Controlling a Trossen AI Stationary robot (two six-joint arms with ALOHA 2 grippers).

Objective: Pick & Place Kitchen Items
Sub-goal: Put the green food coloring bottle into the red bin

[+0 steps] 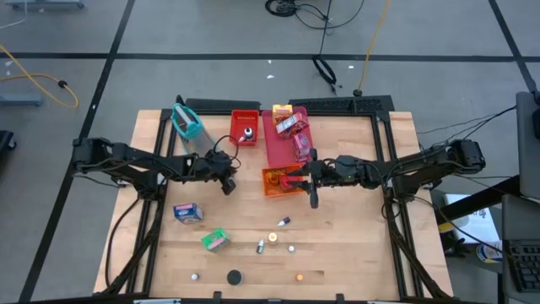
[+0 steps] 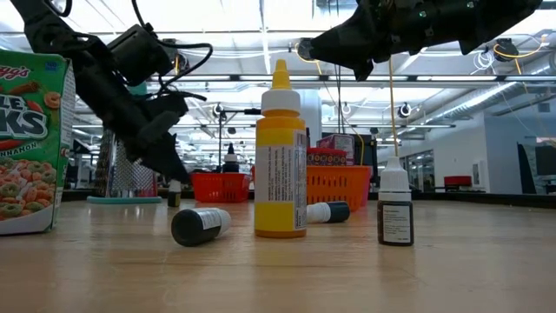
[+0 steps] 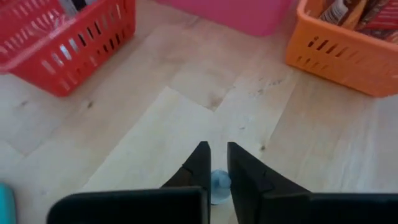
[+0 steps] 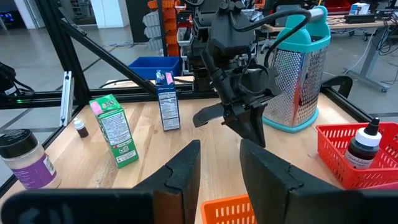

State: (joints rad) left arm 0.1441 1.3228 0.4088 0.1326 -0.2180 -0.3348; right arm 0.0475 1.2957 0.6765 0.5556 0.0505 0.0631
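Note:
My left gripper (image 1: 228, 186) slants down toward the wood between the red tray (image 1: 245, 127) and the orange tray (image 1: 274, 181). Its fingers are shut on a small pale-blue, see-through item (image 3: 219, 183). In the low view its tips (image 2: 175, 187) are a little above the tabletop. My right gripper (image 4: 219, 158) hangs level above the table beside the orange tray, open, with nothing between its fingers. Other kitchen items lie loose nearer the front: a blue box (image 1: 187, 212), a green box (image 1: 215, 240), tiny bottles (image 1: 284, 221) and caps (image 1: 299, 276). My left gripper pinches the small pale-blue item's two sides (image 3: 217, 178) between its two fingers, a little back from their tips. The fingers slant down from the table's left side. The item is down at the wood; the gripper's own body hides its lower part.
A pink tray (image 1: 283, 139) holding packets lies behind the orange one. A teal-framed metal mesh piece (image 1: 187, 122) stands at the back left. The red tray holds a dark bottle (image 4: 364, 149). A yellow bottle (image 2: 280, 156) and small dark bottles (image 2: 395, 209) stand near the front edge.

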